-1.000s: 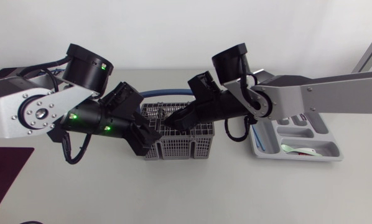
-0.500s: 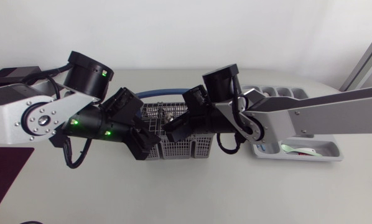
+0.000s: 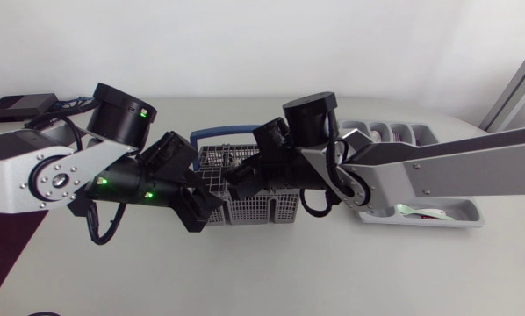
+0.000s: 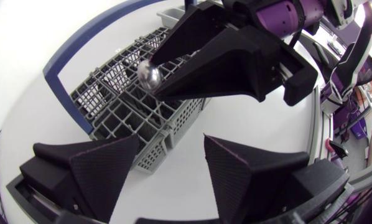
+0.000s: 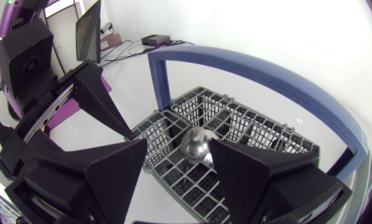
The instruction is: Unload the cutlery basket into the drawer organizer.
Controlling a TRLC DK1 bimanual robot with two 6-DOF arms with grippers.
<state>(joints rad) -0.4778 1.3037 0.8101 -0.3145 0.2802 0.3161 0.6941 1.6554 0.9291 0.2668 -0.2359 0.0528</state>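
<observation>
The right gripper (image 5: 178, 144) hangs over the basket (image 3: 255, 211) with its fingers spread. The spoon (image 5: 195, 146) stands bowl-up between them, against one tip and clear of the other. Pinching that round, shiny bowl looks risky to me: it could squirt out and drop back in. The blue handle (image 5: 248, 68) arches close by and could snag a lift. The left gripper (image 4: 172, 140), spread and empty, crowds the basket's side, so the arms could knock. The organizer (image 3: 470, 211) sits well apart, beyond the right arm.

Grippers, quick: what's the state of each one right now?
Left gripper: open, holding nothing.
Right gripper: open; the spoon bowl sits between its fingers, not clamped from both sides.
</observation>
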